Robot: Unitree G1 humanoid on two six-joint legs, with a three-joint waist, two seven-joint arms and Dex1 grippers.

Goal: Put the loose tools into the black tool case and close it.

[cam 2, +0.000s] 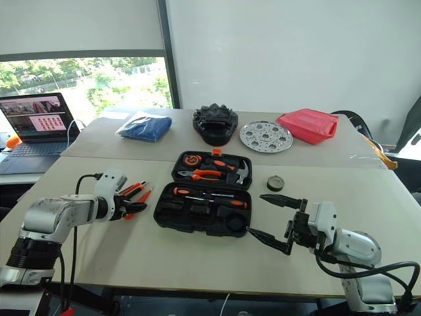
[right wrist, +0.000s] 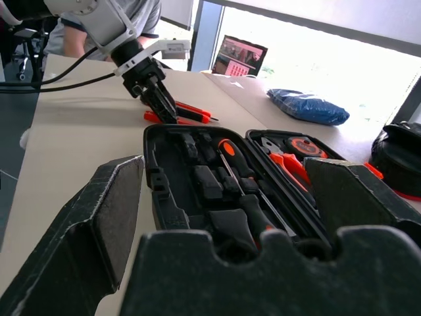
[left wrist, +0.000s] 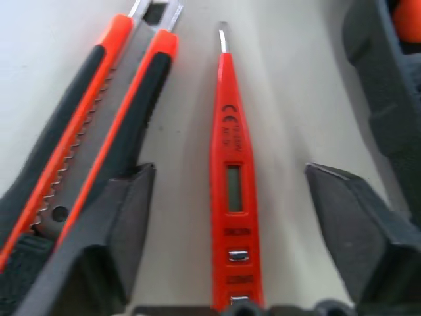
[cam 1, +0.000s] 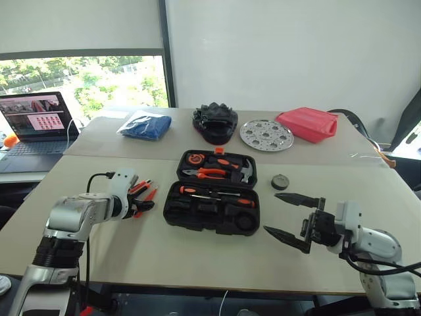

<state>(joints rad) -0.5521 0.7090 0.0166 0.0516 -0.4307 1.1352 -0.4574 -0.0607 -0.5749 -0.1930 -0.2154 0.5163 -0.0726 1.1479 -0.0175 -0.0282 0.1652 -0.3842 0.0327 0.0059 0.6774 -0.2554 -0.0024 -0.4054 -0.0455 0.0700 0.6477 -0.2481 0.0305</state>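
**A:** Start nearest you. What are your grippers doing?

**B:** Your right gripper [cam 1: 291, 215] hovers at about four o'clock from the black tool case [cam 1: 212, 207], fingers spread wide with nothing between them, pointing toward the case. Your left gripper [cam 1: 143, 201] sits at nine o'clock from the case, low over the table [cam 1: 197, 257]. Its fingers [left wrist: 125, 217] stand apart on either side of the slim orange pen-like tool [left wrist: 231, 191] without touching it.

**A:** And beside that?

**B:** The black-orange utility knife [left wrist: 99, 131] lies just beside the pen-like tool, roughly parallel to it, and one finger overlaps the knife's edge.

**A:** The case itself?

**B:** You see it lying open at the table's centre, two orange-handled screwdrivers [cam 1: 217, 196] seated in the near half, pliers and a tape measure in the far half. The small dark round disc [cam 1: 280, 182] rests on the table at two o'clock from the case.

**A:** Farther back?

**B:** Along twelve o'clock: a blue wrapped bundle [cam 1: 146, 126], a black lumpy object [cam 1: 215, 121], a perforated silver disc [cam 1: 266, 135], and a red bag [cam 1: 307, 124].
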